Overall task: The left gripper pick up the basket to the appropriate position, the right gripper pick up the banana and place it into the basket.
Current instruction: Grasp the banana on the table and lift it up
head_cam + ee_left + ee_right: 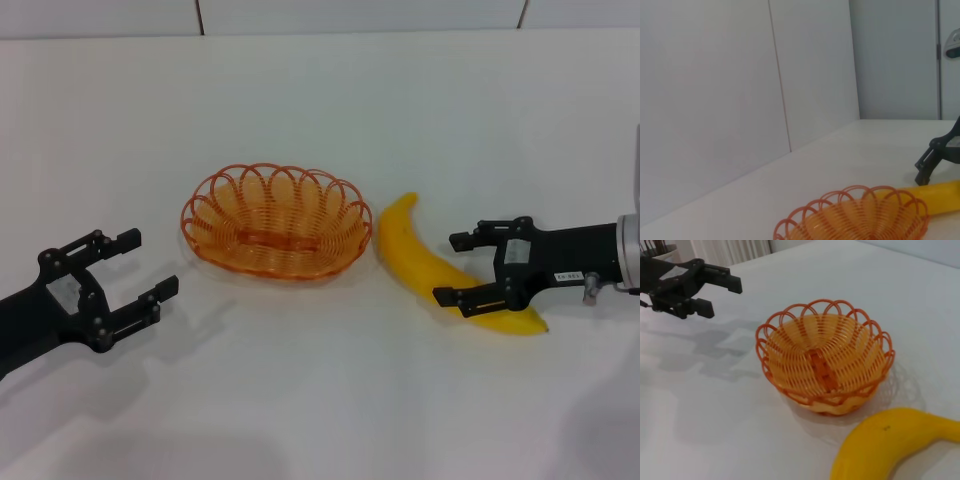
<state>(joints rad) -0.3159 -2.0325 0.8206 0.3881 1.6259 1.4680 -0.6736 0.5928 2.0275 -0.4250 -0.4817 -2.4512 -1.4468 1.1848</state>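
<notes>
The orange woven basket [275, 221] stands empty on the white table, mid-view; it also shows in the left wrist view [860, 216] and the right wrist view [826, 357]. The yellow banana [430, 260] lies just right of it, apart from its rim, and shows in the right wrist view [890, 442] and the left wrist view [940, 195]. My right gripper [458, 268] is open, its fingers straddling the banana's near half. My left gripper [147, 263] is open and empty, left of the basket, a short gap away; it also shows in the right wrist view [720, 295].
The white table [320, 400] stretches all around, bounded at the back by a white panelled wall [300, 15]. Nothing else stands on it.
</notes>
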